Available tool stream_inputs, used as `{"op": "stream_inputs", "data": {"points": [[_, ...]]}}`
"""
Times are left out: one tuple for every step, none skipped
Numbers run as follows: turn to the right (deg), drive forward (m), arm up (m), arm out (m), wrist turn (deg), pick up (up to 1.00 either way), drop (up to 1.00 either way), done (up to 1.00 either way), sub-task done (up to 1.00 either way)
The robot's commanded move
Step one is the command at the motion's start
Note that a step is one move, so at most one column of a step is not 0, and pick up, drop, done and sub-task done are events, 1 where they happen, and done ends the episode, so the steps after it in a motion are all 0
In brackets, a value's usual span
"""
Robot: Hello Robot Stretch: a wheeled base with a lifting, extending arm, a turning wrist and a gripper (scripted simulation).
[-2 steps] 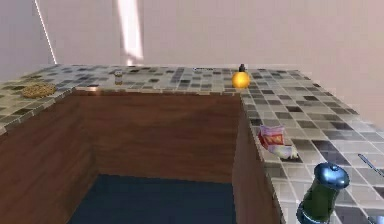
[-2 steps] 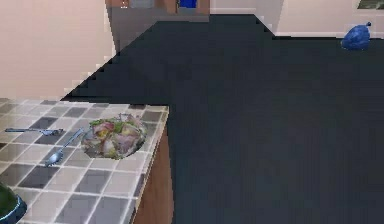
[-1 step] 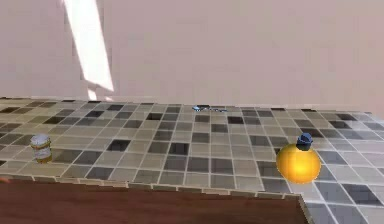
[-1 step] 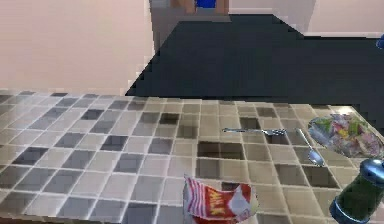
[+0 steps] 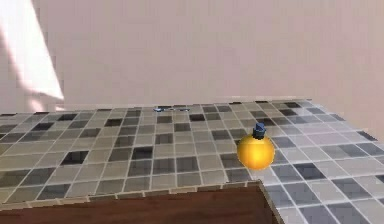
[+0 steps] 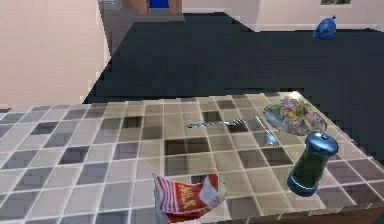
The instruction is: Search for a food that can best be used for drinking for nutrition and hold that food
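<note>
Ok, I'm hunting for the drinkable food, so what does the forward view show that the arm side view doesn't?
Forward view: a round yellow-orange thing with a dark cap, possibly a small bottle. Arm side view: a fork, a spoon, a dish of greens, a dark shaker, a red-and-white crumpled thing, and dark floor beyond. Shared: a grey checked tiled countertop.

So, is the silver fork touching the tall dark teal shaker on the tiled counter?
Apart. The arm side view shows a spoon on the tiles between the silver fork and the tall dark teal shaker.
</note>
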Motion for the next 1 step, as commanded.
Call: {"op": "stream_inputs", "data": {"points": [[0.0, 0.0, 0.5, 0.0, 0.0, 0.0, 0.0, 0.0, 0.0]]}}
